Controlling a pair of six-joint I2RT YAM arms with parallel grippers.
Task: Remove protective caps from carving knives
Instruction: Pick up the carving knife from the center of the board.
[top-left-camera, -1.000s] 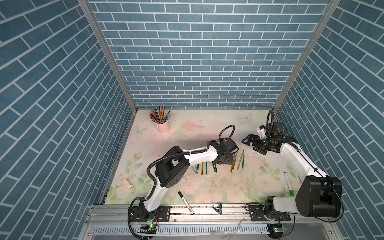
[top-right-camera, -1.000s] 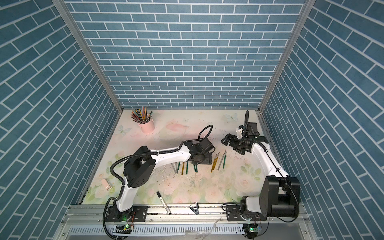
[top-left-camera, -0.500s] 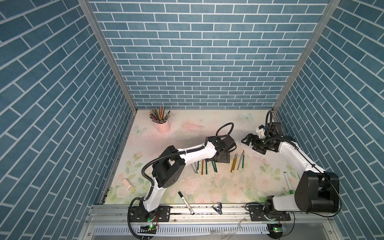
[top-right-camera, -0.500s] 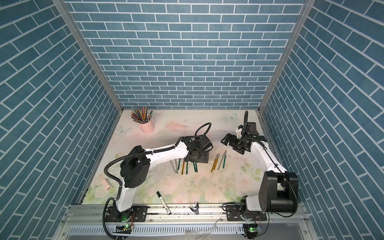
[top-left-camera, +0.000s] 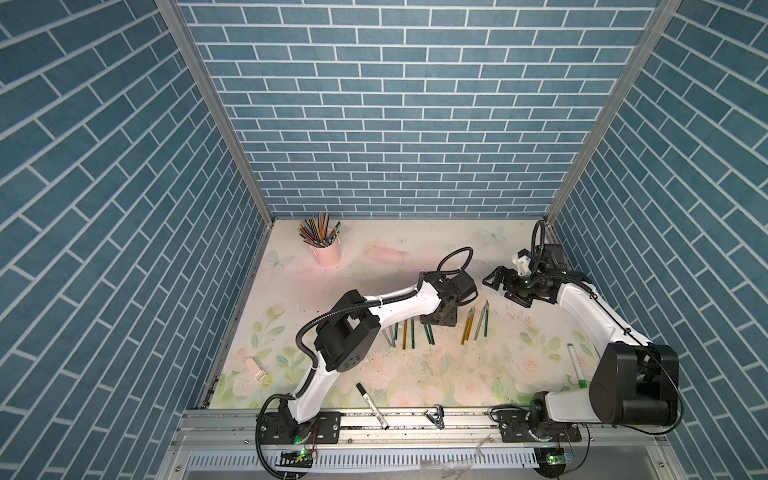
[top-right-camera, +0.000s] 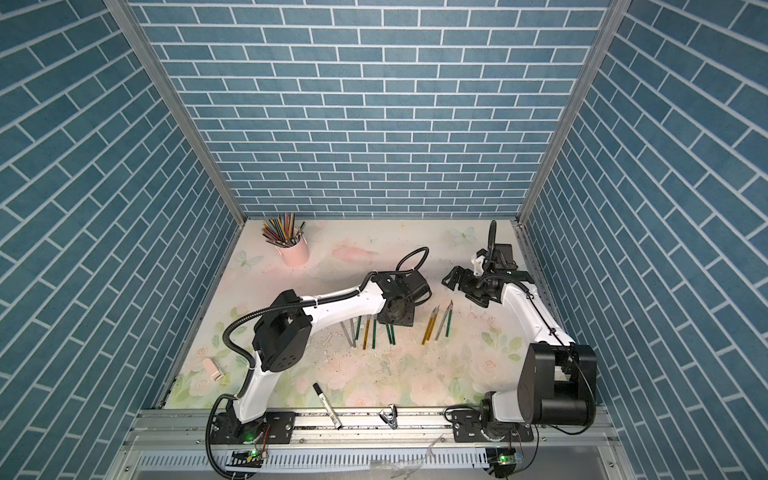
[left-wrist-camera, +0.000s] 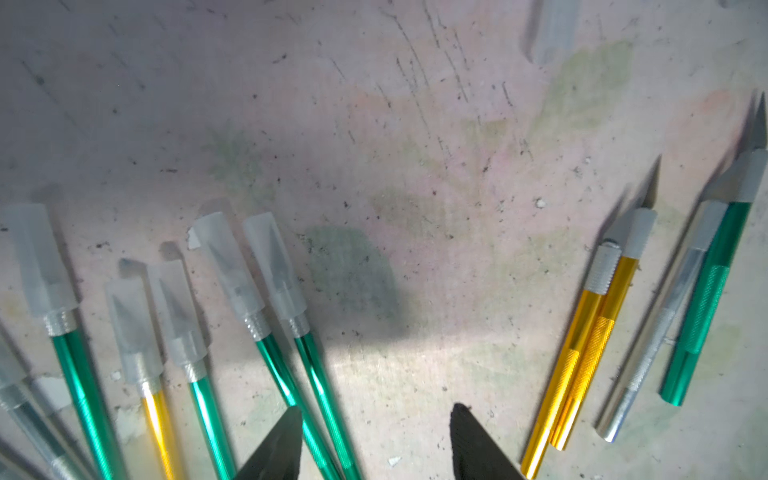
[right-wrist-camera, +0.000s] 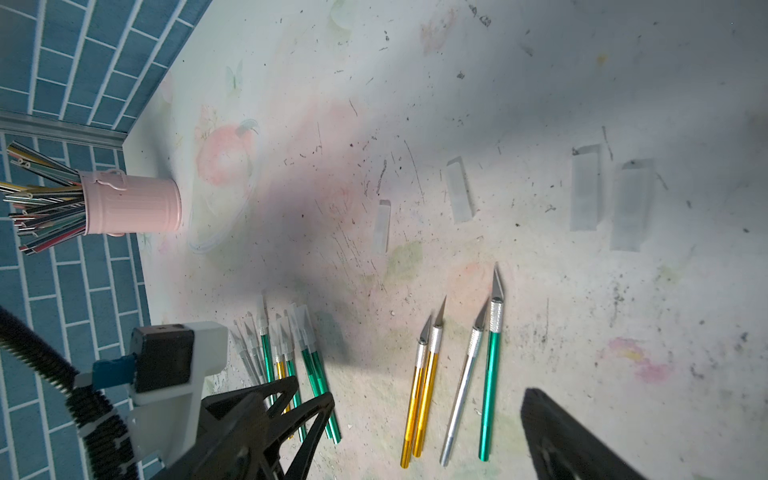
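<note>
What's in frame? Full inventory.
capped carving knives: about seven; green, gold, silver-grey; fanned beneath left hand
uncapped carving knives: four; two gold, one silver, one green; beside those, toward right hand
loose protective caps: four; translucent whitish; lying past the blade tips
pink cup: one; pink; far left corner, holding coloured pencils
pens: two; white, black-capped and green-ended; front rail, right edge
small pink item: one; left edge
metal clip: one; grey; front rail
table: one; floral
left hand: one; black; open, low over capped knives
right hand: one; black; open, empty, raised
</note>
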